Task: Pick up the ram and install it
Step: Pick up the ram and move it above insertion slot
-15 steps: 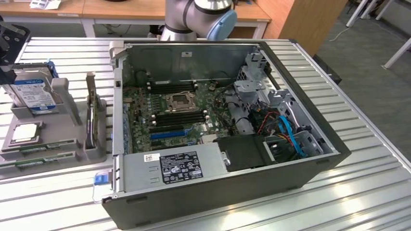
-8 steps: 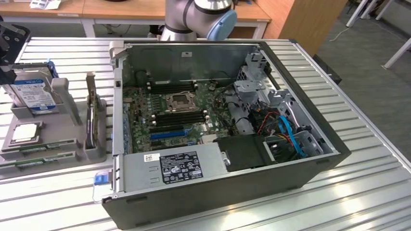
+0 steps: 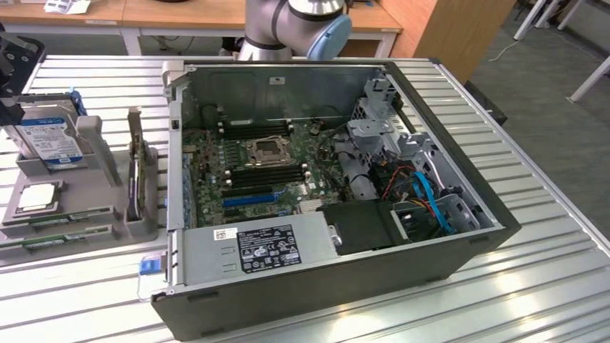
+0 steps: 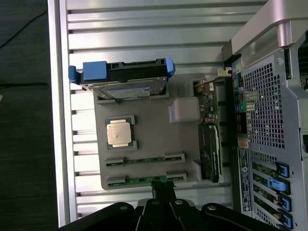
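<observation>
Gripper [image 4: 161, 186]: black fingers pressed together with nothing visible between them. In the wrist view the tips overlap the outermost slot of the grey holder [image 4: 144, 120]; they do not touch it.

Ram [image 4: 137, 181]: a narrow green stick standing on edge in that outermost slot, at the holder's end farthest from the hard drive; also seen in the exterior view [image 3: 43, 241].

Second ram stick [image 4: 144, 160]: lies parallel in the next slot inward on the holder.

Processor chip [image 4: 119, 133]: square and silver, seated in a recess near the holder's middle, between the ram slots and the hard drive.

Hard drive [image 4: 125, 79]: has blue side rails and stands on edge at the holder's opposite end.

Expansion card [image 4: 210, 151]: stands on edge along the holder's side that faces the computer case.

Computer case [image 3: 438, 179]: lies open, just beside the holder, on the exterior view's right of it. The motherboard [image 3: 267, 161] is exposed inside.

Surface [image 3: 533, 286]: ribbed metal, carrying both the holder and the case.
</observation>
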Controlling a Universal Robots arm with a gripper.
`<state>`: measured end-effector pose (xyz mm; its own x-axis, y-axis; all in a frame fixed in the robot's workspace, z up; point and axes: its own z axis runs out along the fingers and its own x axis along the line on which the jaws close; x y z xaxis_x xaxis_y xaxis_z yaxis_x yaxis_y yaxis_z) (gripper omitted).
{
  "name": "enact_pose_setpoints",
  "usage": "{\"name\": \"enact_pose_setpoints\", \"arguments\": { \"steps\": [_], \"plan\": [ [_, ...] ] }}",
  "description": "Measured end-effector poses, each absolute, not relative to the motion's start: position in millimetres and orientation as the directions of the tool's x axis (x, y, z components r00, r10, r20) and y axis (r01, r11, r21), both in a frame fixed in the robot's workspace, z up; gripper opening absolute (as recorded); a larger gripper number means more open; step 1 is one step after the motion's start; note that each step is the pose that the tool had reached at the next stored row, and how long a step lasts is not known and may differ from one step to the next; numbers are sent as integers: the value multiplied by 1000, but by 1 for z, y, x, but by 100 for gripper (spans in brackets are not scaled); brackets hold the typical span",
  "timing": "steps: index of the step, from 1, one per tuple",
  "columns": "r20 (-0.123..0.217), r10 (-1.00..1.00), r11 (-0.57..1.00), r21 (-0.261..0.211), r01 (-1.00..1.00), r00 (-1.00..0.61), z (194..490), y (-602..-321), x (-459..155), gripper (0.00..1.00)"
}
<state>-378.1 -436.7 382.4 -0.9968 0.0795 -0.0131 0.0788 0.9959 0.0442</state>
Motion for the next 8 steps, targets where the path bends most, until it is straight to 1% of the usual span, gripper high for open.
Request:
{"name": "enact_pose_setpoints", "arguments": {
  "steps": [8],
  "plan": [
    [-13, -21, 999, 44, -21, -1000, 382, -437, -378, 10]
  ]
}}
